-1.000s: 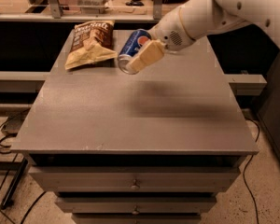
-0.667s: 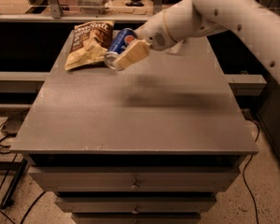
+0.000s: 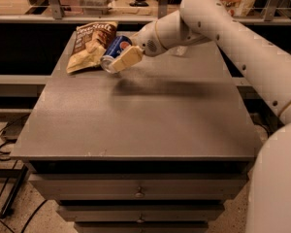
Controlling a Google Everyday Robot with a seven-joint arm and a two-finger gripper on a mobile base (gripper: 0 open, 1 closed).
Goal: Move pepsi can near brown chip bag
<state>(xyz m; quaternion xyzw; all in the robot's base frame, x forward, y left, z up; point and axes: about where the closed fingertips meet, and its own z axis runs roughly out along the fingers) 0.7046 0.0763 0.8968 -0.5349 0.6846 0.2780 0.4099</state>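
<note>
Above the counter, the jaws are clenched on the tilted, dark blue, silver-ended pepsi can, with the brown chip bag just left of them.

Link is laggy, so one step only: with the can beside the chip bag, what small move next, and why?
Probably lower it straight down. The gripper holds the pepsi can tilted, right beside the brown chip bag, yet its shadow on the table suggests it hangs above the surface.
</note>
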